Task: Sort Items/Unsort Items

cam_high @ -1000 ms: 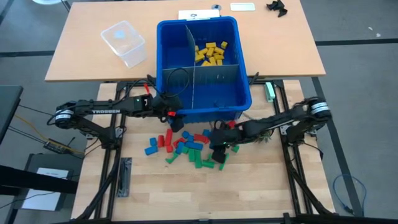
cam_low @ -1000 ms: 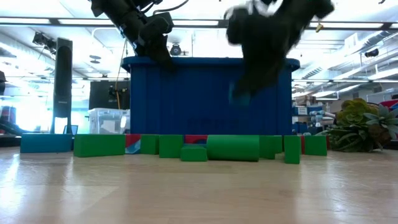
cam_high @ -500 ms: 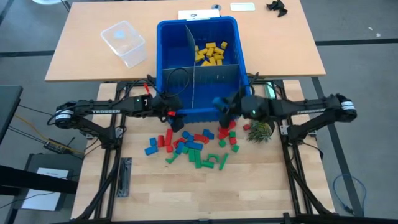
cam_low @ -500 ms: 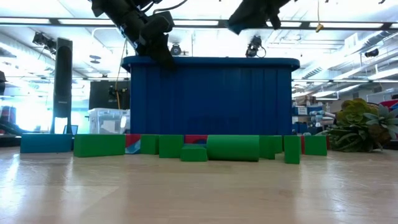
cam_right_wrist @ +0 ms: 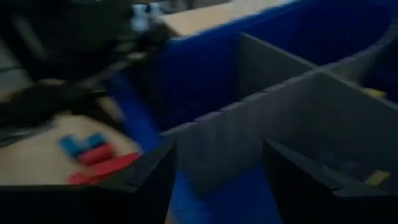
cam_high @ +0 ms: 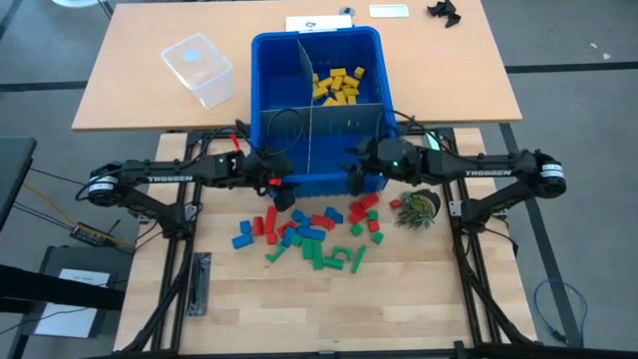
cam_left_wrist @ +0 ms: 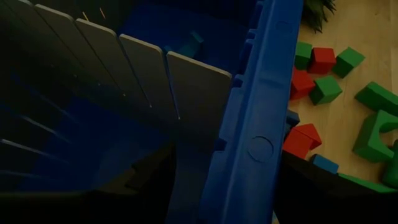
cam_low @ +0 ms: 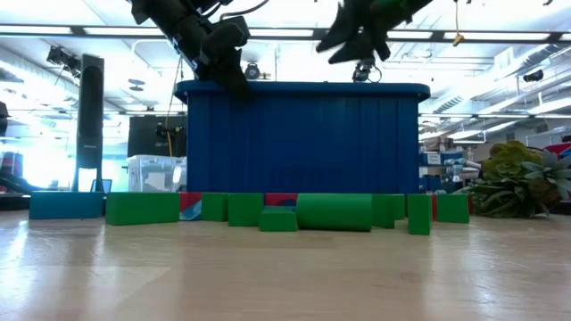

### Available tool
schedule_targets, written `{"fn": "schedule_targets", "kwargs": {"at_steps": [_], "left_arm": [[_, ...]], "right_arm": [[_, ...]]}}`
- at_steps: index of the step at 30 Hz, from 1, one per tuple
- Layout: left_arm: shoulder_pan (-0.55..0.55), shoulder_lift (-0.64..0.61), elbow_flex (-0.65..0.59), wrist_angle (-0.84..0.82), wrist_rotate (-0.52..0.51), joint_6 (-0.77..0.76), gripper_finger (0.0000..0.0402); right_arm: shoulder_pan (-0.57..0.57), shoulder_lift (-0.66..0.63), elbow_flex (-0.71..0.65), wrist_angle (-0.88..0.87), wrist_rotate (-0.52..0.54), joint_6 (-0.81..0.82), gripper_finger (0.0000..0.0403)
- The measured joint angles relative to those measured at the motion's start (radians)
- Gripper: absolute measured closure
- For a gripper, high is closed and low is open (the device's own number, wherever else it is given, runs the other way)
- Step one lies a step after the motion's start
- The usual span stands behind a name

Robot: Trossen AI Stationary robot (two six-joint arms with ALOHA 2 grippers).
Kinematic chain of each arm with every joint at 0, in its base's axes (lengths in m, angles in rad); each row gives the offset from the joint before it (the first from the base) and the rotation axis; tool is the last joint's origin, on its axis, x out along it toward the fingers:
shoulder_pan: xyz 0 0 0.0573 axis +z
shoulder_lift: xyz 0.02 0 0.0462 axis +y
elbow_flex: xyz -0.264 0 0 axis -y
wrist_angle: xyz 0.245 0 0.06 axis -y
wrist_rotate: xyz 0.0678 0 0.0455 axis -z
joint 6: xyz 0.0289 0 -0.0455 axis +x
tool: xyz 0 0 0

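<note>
- The right gripper (cam_high: pixel 357 172) hovers over the blue bin's (cam_high: pixel 267 60) near right compartment, jaws spread wide and holding nothing.
- The left gripper (cam_high: pixel 282 191) hangs at the bin's near left corner, jaws wide over the rim.
- Red, green and blue toy blocks (cam_high: pixel 309 232) lie scattered on the surface before the bin; yellow blocks (cam_high: pixel 338 85) sit in its far right compartment.

My light wooden table (cam_high: pixel 249 299) carries the blue bin (cam_high: pixel 321 175) at centre — loose blocks (cam_high: pixel 309 235) scattered just below it, a small plant (cam_high: pixel 417 208) right.
</note>
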Motion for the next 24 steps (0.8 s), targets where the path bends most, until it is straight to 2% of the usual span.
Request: {"fn": "schedule_targets", "kwargs": {"at_steps": [4, 9, 13, 20, 24], "left_arm": [[0.000, 0.000, 0.000, 0.000, 0.000, 0.000, 0.0170], [0.000, 0.000, 0.000, 0.001, 0.000, 0.000, 0.0170], [0.000, 0.000, 0.000, 0.009, 0.000, 0.000, 0.0170], [0.000, 0.000, 0.000, 0.016, 0.001, 0.000, 0.0170], [0.000, 0.000, -0.001, 0.015, 0.044, -0.003, 0.0170]], "right_arm": [[0.112, 0.002, -0.003, -0.002, -0.047, 0.004, 0.0154], [0.257, 0.031, -0.050, -0.004, -0.045, 0.009, 0.0155], [0.328, 0.068, -0.111, 0.007, -0.038, 0.027, 0.0161], [0.334, 0.188, -0.173, 0.006, -0.006, -0.026, 0.0168], [0.290, 0.271, -0.177, 0.004, -0.036, -0.028, 0.0163]]}}
